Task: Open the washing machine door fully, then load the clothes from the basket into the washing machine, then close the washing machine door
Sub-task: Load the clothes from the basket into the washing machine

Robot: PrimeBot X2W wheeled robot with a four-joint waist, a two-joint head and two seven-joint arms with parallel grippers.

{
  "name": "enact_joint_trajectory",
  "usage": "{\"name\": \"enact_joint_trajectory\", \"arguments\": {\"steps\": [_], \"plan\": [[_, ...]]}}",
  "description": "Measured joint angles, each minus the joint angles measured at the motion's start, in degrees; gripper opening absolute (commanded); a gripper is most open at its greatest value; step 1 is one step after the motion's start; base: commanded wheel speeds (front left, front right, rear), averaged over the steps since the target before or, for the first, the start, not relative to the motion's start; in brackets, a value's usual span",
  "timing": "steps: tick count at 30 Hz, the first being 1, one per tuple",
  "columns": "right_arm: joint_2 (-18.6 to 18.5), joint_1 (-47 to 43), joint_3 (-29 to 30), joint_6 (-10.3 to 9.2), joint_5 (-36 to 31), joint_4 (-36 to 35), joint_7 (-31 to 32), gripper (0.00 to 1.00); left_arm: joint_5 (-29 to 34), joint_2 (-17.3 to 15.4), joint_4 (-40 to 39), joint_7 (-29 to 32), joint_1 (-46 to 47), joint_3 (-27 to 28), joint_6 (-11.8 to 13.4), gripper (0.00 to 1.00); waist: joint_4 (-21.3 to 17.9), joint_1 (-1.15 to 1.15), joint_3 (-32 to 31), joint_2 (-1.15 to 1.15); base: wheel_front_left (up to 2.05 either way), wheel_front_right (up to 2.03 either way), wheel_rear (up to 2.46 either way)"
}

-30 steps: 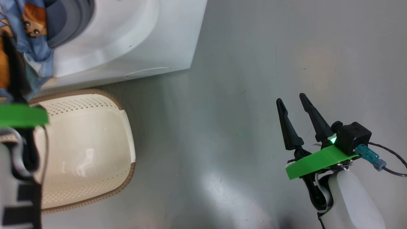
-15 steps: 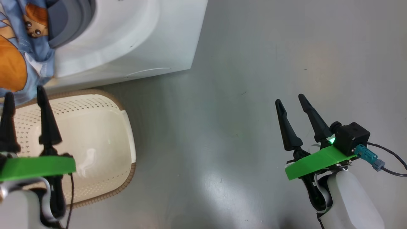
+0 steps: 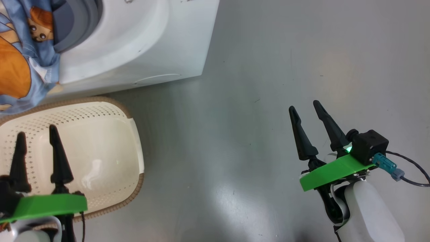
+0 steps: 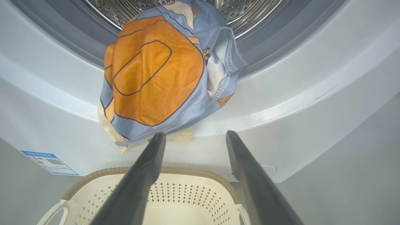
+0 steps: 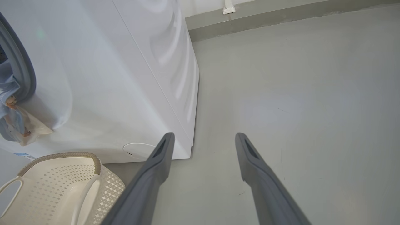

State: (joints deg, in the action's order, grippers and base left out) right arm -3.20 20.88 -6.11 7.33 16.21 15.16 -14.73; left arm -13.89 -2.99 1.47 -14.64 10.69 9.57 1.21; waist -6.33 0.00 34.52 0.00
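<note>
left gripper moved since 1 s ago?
Yes. Judged against the washing machine, the left gripper has pulled back down the head view, away from the clothes. It is now open over the basket.

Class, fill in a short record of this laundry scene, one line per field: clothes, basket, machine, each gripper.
clothes: draped over the lower lip of the opening, partly in the drum, hanging down the front
basket: on the floor before the machine, nothing seen inside
washing machine: opening uncovered
left gripper: open, above the basket, holding nothing
right gripper: open, over the floor
</note>
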Motion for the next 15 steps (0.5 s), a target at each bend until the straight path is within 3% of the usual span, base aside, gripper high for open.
{"name": "enact_joint_trajectory", "arguments": {"steps": [15], "plan": [[0.0,-0.04,-0.34,0.0,0.03,0.33,0.0,1.0,-1.25,0.52,0.19,0.0,-4.58,-0.11,0.63,1.0,-0.43,0.01,-0.79,0.0,0.0,0.0,0.0]]}}
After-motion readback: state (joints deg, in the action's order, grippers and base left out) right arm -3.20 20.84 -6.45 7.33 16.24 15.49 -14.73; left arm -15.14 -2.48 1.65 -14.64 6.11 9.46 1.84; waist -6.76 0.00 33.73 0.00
